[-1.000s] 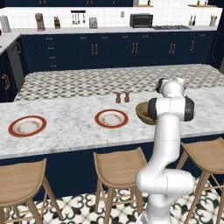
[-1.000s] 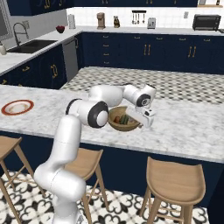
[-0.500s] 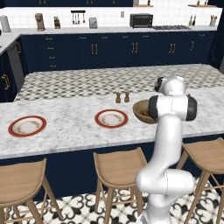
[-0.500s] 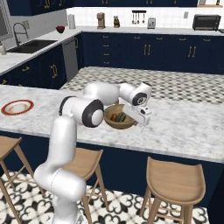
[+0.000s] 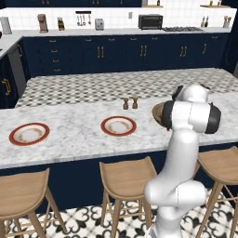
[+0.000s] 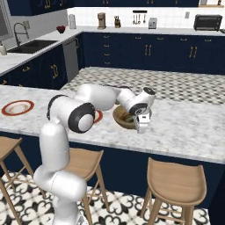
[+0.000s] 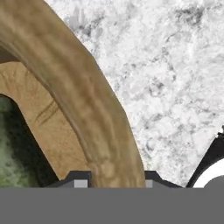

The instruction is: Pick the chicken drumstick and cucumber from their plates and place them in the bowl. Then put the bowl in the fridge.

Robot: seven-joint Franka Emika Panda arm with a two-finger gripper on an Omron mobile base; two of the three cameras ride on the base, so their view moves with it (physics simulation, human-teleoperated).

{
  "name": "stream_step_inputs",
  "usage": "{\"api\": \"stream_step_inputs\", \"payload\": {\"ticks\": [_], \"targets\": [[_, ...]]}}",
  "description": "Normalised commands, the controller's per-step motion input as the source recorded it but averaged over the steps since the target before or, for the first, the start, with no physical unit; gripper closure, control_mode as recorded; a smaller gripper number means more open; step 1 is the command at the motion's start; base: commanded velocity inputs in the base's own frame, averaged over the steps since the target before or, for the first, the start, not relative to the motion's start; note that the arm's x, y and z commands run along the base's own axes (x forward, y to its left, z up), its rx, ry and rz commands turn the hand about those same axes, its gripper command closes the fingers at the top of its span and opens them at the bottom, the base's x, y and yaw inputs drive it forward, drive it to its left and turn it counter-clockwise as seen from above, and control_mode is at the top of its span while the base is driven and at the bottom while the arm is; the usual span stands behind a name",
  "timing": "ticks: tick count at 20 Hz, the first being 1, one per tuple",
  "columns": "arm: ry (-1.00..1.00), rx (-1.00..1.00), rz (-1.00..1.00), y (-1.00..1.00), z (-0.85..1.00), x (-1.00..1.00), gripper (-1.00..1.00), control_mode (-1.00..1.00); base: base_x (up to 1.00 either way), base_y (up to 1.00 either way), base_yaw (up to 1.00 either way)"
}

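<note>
The light-brown wooden bowl (image 5: pixel 158 113) (image 6: pixel 122 119) stands on the marble island, partly behind my arm in the left base view. My gripper (image 6: pixel 141 125) (image 7: pixel 114 180) is shut on the bowl's near right rim (image 7: pixel 74 87), one finger inside and one outside. Dark green cucumber (image 7: pixel 11 148) lies in the bowl. The chicken drumstick is hidden. Two red-rimmed plates (image 5: pixel 119 126) (image 5: pixel 29 134) sit bare to the left; the far one (image 6: pixel 16 107) is near the island's left end. The fridge is out of view.
Two small shakers (image 5: pixel 130 103) stand just behind the nearer plate. Wooden stools (image 5: pixel 125 179) (image 6: pixel 176 180) line the island's front edge. Navy cabinets and a back counter with a toaster oven (image 5: pixel 150 21) run behind; a sink (image 6: pixel 33 45) is at the left.
The jaws have closed onto the bowl's rim. The hand has shifted slightly to the right, and the bowl has moved with it.
</note>
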Motion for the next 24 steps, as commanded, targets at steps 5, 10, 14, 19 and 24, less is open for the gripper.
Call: {"api": "stream_step_inputs", "payload": {"ticks": [5,10,14,19,24], "targets": [[-0.17,0.0,-0.75,0.29,0.67,-0.14,1.0,-1.0,0.0,0.0,0.0],[0.13,0.0,-0.31,0.42,0.93,-0.57,1.0,-1.0,0.0,0.0,0.0],[0.07,0.0,0.09,0.68,0.89,-0.75,1.0,-1.0,0.0,0.0,0.0],[-0.01,0.05,0.12,0.59,0.77,-0.77,1.0,-1.0,0.0,0.0,0.0],[0.0,0.19,0.05,0.39,0.54,-0.95,1.0,-1.0,0.0,0.0,0.0]]}}
